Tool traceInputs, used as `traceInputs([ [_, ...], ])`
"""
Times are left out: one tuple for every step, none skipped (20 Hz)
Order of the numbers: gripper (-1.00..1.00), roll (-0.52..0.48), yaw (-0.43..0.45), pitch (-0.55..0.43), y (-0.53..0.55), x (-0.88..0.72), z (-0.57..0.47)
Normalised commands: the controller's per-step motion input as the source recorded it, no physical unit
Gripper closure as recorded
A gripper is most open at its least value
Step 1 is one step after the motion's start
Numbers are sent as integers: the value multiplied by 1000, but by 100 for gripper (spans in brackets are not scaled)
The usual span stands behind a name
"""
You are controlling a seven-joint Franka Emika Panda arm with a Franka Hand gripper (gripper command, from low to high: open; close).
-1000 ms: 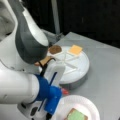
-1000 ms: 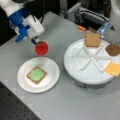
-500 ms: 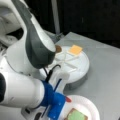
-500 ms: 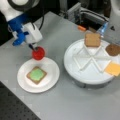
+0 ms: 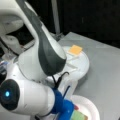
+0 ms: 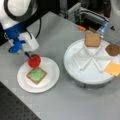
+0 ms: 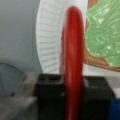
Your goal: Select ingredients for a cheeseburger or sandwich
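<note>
Red disc (image 6: 34, 61) pinched edge-on between the closed jaws of the gripper (image 6: 27, 55), seen in the wrist view (image 7: 72, 57) as a narrow upright band with the black fingers (image 7: 48, 93) on either side. Carried across within the last second from bare table at a front view's left to above the rim of the white paper plate (image 6: 51, 75), now hanging just beside the toast square (image 6: 36, 75) with the green leaf blob (image 6: 37, 74) on top of it. Not yet released; apart from the green layer, or so judged, though contact hard to rule out. Stack so far only toast and leaf. Left in the divided round tray (image 6: 75, 72): second toast square (image 6: 92, 40), dark brown disc (image 6: 113, 50), yellow square (image 6: 113, 68), each in its own wedge, untouched. Yellow square (image 5: 75, 49) also visible in a front view, most else there hidden behind the arm. Third layer close to being added.
</note>
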Motion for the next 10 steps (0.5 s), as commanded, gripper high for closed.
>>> traceInputs([
  [100,32,276,59,-215,498,-80],
  [100,49,287,68,-214,494,-77],
  [100,55,286,73,-210,476,-66],
  [100,56,290,78,-203,458,-51],
  [100,57,288,83,-194,445,-29],
  [100,59,281,88,-186,425,-10],
  [100,62,282,92,-175,408,17],
  [100,71,281,103,-155,381,36],
  [100,74,279,106,-142,366,51],
  [100,80,278,113,-128,349,60],
])
